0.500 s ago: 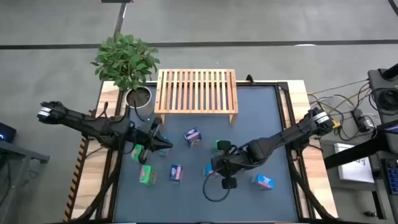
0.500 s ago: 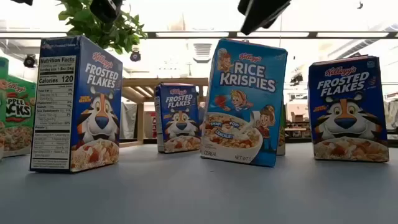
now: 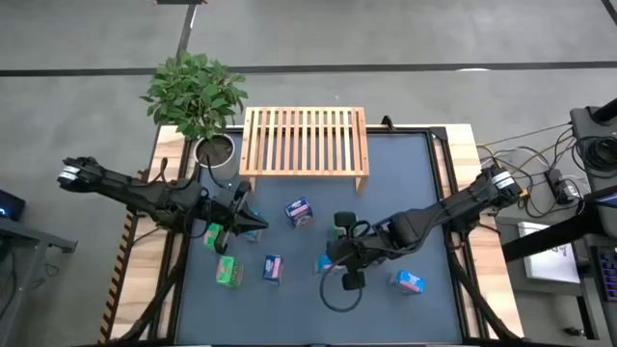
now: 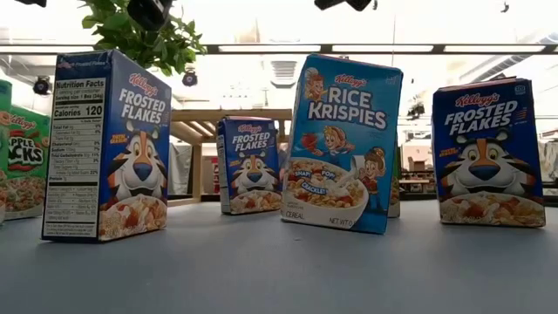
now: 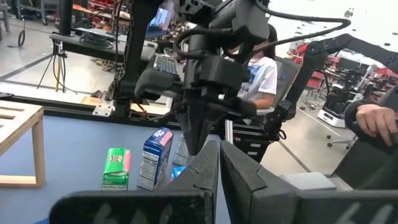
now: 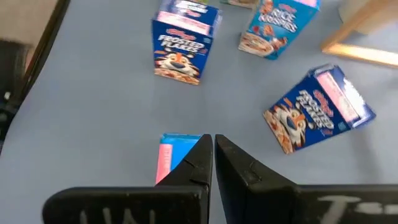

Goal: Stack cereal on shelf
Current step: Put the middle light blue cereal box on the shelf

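The wooden slatted shelf (image 3: 305, 143) stands on its legs at the table's far edge, with nothing on top. Several small cereal boxes stand on the blue mat: blue ones (image 3: 299, 212), (image 3: 273, 268), (image 3: 410, 280), and green ones (image 3: 228, 272), (image 3: 342, 225). My right gripper (image 3: 335, 254) is shut, right over a blue box with a pink top (image 6: 176, 153). My left gripper (image 3: 256, 224) is shut and empty, beside a green box (image 3: 212, 234). The low view shows a Rice Krispies box (image 4: 344, 144) and Frosted Flakes boxes (image 4: 109, 144) upright. My right gripper's shut fingers (image 6: 200, 163) point down beside the pink top of the blue box (image 6: 166, 155). I cannot tell whether they touch it. The box stands on the mat.
A potted plant (image 3: 196, 93) stands at the far left corner beside the shelf. A black cable loop (image 3: 337, 292) hangs from my right gripper. A person sits beyond the table in the left wrist view (image 5: 260, 68).
My right arm has shifted slightly. In the low view its dark part has gone up, almost out of the picture's top. The boxes stand as they did.
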Controlling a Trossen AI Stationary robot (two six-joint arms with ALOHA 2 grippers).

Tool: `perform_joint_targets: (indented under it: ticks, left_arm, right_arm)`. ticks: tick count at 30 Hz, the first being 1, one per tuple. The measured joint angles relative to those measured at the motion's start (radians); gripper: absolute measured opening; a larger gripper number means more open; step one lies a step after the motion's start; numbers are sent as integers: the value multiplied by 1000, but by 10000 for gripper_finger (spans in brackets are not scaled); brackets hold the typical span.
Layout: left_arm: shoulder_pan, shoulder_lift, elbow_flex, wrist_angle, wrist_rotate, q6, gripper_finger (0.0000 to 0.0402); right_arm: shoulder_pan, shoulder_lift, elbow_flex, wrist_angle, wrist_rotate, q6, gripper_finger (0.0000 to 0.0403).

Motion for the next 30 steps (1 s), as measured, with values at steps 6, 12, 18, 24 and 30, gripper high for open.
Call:
perform_joint_targets:
  ticks: [6,12,18,24,30]
  left_arm:
    - [0,0,0,1,0,16,0]
    - [0,0,0,3,0,17,0]
    - [0,0,0,5,0,19,0]
    - [0,2,0,6,0,19,0]
    - [0,2,0,6,1,19,0]
  right_arm:
    - [-7,47,-3,-16,67,53,77]
    - [-12,62,2,-75,69,53,197]
    - [-7,42,3,-89,-111,71,290]
    - [0,71,-30,-98,-103,113,306]
    - [0,93,-38,-53,-114,112,283]
